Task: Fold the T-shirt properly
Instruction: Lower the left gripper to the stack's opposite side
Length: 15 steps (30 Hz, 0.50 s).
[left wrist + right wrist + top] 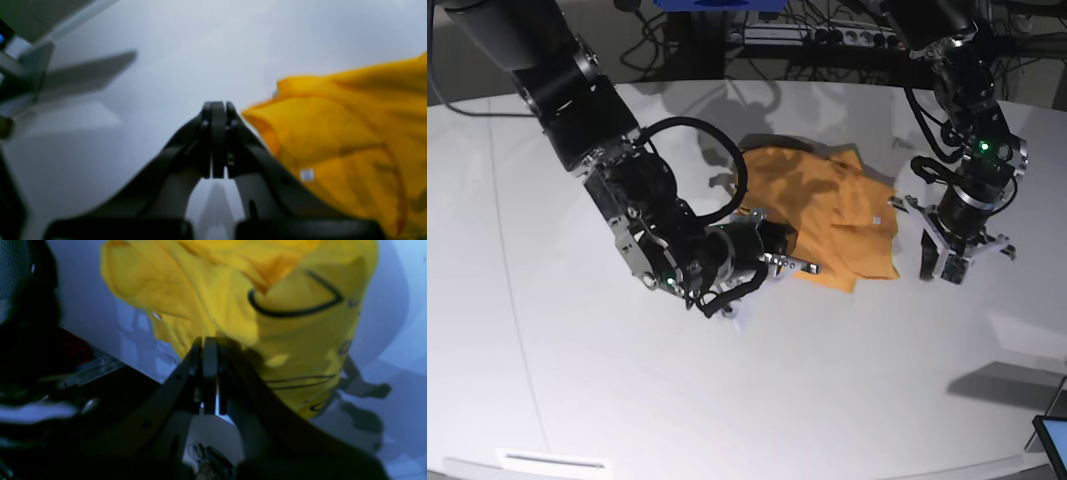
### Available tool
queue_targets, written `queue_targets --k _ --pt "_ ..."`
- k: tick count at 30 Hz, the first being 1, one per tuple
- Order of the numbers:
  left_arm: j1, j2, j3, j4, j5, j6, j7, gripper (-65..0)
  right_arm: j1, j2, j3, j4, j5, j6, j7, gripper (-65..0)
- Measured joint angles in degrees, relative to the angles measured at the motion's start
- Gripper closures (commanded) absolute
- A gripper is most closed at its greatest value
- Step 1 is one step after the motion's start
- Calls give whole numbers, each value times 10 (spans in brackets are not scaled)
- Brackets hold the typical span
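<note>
Your right gripper (pixel 210 373) fills the foreground of its wrist view with its jaws clenched together, nothing caught between them. Its tips sit at the near edge of the T-shirt (pixel 233 306), where the cloth shows a dark looping line on the yellow fabric; whether the tips touch the cloth you cannot tell from this angle. In the base view, that same right gripper (pixel 799 264) reaches in from the left, over the desk (pixel 827 400), its tips at the shirt's near-left edge.

Your left gripper (pixel 218 140) is likewise clenched on nothing, its jaws pressed flat together. It hangs over bare desk (pixel 166 50) just beside the T-shirt (pixel 350 133), apart from it, and a small white tag (pixel 307 174) shows on the cloth close to its right-hand jaw. From the base view, the left gripper (pixel 947 262) points downward just off the shirt's right edge.

You have the T-shirt (pixel 827 215) lying crumpled in a loose, roughly rectangular heap toward the middle of the desk, nearer the far edge, between the two arms, with uneven layers and creases.
</note>
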Motion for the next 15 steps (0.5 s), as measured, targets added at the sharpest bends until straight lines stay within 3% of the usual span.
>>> queue_targets --k 7,15 --pt "-20 0 2 -83 -5 1 2 0 -4 0 0 0 0 0 17 0" --pt "-50 -2 49 -169 1 0 -1 0 -4 0 0 0 2 0 17 0"
